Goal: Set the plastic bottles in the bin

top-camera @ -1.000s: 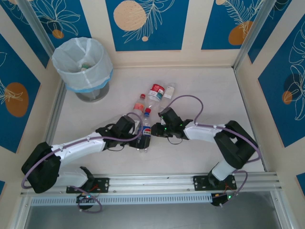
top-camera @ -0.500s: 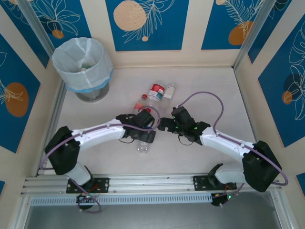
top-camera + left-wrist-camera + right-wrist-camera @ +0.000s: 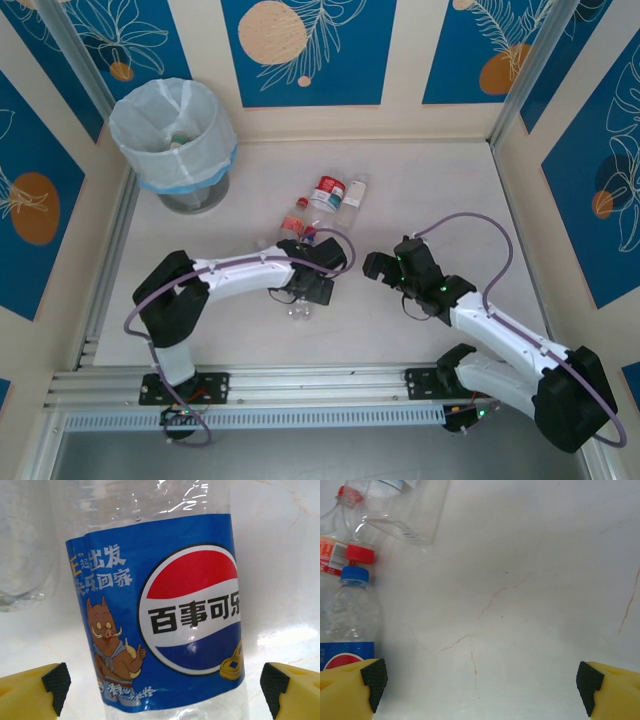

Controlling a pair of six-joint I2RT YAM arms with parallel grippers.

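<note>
A clear plastic bottle with a blue Pepsi label [image 3: 165, 610] lies on the table between the yellow fingers [image 3: 35, 690] of my left gripper [image 3: 165, 690]. The jaws stand open, with a small gap on each side of the bottle. From above, the left gripper [image 3: 306, 290] covers this bottle, whose base [image 3: 300, 312] and blue cap [image 3: 310, 236] stick out. My right gripper [image 3: 374, 265] is open over bare table to its right; in its wrist view [image 3: 480, 685] the blue-capped bottle [image 3: 350, 615] is at the left. The lined grey bin [image 3: 172, 135] stands far left at the back.
More bottles lie behind the left gripper: a red-capped one [image 3: 293, 220], a red-labelled one [image 3: 327, 192] and a white-capped one [image 3: 354, 190]. Blue and cream walls close in the table, and a metal rail [image 3: 320, 385] runs along the near edge.
My right gripper has opened and drawn back to the right, away from the blue-labelled bottle. My left arm has lowered its open jaws around that bottle.
</note>
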